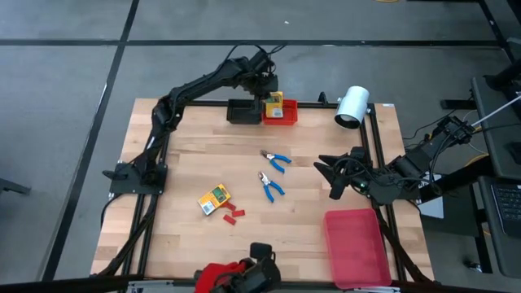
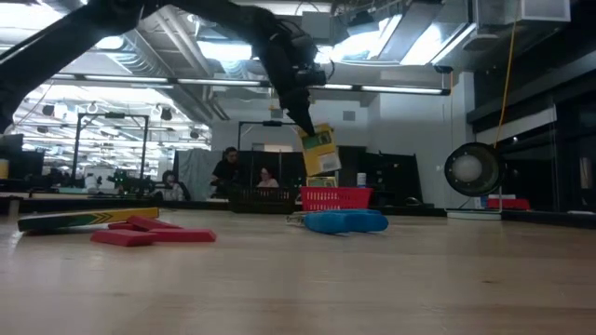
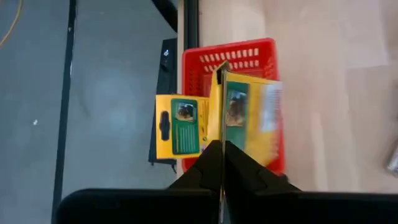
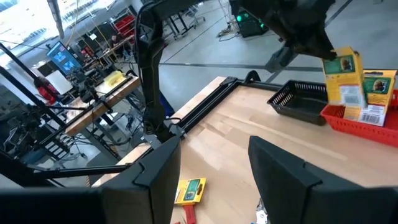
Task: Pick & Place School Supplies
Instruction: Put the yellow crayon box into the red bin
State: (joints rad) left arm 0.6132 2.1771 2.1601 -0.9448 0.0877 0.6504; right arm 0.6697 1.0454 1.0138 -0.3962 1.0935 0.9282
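Left gripper [image 1: 271, 88] is positioned at the top centre of the high view, directly above the red bin [image 1: 285, 118]. Its fingers are clamped tight on the upper edge of a yellow-and-green box [image 2: 320, 152], which hangs tilted in the air above the bin; the low view confirms the box is clear of the bin rim. In the left wrist view, the held box [image 3: 249, 118] appears edge-on between the dark fingertips [image 3: 211, 168], and a second yellow-and-green box [image 3: 183, 127] stands inside the red bin alongside it. A black bin [image 1: 243, 111] sits touching the red bin on its left side in the high view.

Right gripper [image 1: 332, 175] is at the right centre of the high view, over the table's right edge, with its fingers partly open and nothing between them.

A third yellow-and-green box [image 1: 214, 198] lies flat on the table [image 1: 187, 155], lower left of centre in the high view. Just to its lower right lie small red pieces [image 1: 232, 215]. Two blue-handled pliers are at centre frame: one [image 1: 277, 159] nearer the top, the other [image 1: 270, 186] just below it, apart from each other. A flat red tray [image 1: 356, 244] occupies the lower right corner of the table. A white cylindrical lamp [image 1: 352, 107] stands at the upper right edge.
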